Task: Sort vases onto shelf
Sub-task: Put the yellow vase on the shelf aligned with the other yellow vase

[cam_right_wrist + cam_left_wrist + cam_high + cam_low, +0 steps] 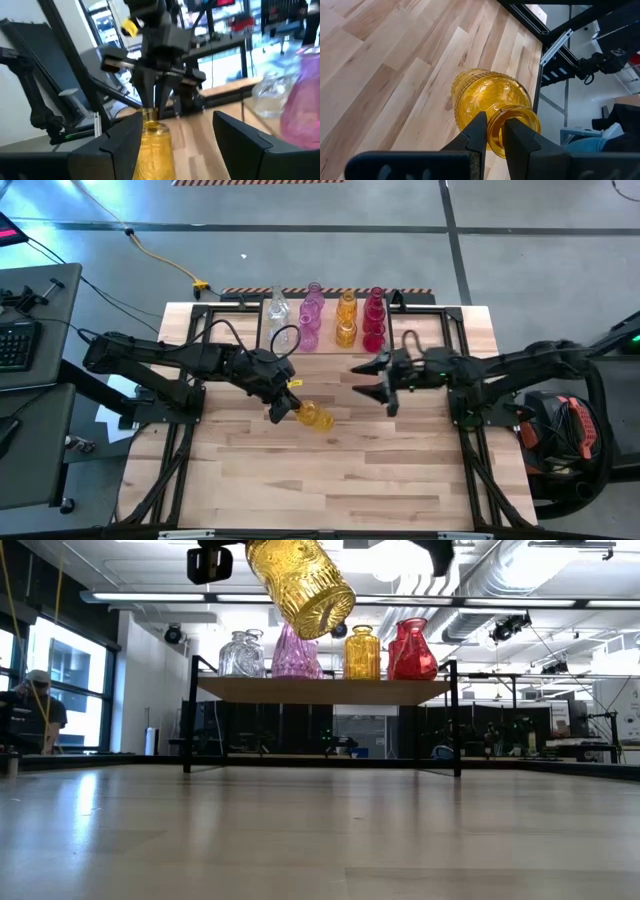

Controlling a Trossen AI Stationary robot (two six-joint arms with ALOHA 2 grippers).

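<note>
My left gripper has its jaws clamped on the rim of an amber vase, apparently lifted off the surface; right gripper jaws apart nearby; other vases on the shelf.

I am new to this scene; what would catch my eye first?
The amber vase, held by its neck in the left gripper, hangs tilted above the middle of the table. Behind it, the shelf carries clear, pink, amber and red vases, and the right gripper waits open.
</note>
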